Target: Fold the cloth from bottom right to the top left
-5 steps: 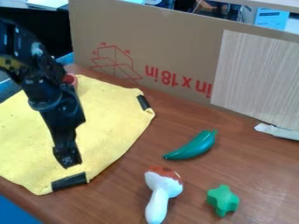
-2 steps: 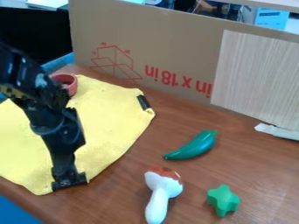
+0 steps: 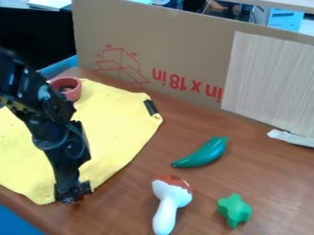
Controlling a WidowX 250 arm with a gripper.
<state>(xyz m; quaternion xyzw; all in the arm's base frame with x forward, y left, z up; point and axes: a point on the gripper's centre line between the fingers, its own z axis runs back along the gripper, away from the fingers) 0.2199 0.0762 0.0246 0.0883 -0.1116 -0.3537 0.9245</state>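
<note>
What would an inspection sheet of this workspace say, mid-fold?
Surface: brown wooden table; no spill seen.
Job's things: yellow cloth spread out, not folded; black strip at its right corner.
Clutter: green pepper, toy mushroom and green star right of the cloth; reddish pot by its far edge.
Claw: claw at the cloth's near corner; grip unclear.
Cables: possibly a thin dark loop at the arm's wrist.
Surroundings: cardboard and wood-grain panel standing behind.

1 cardboard sheet [image 3: 178,46] and 1 pale board [image 3: 270,82] stand behind the wooden table [image 3: 264,160].
</note>
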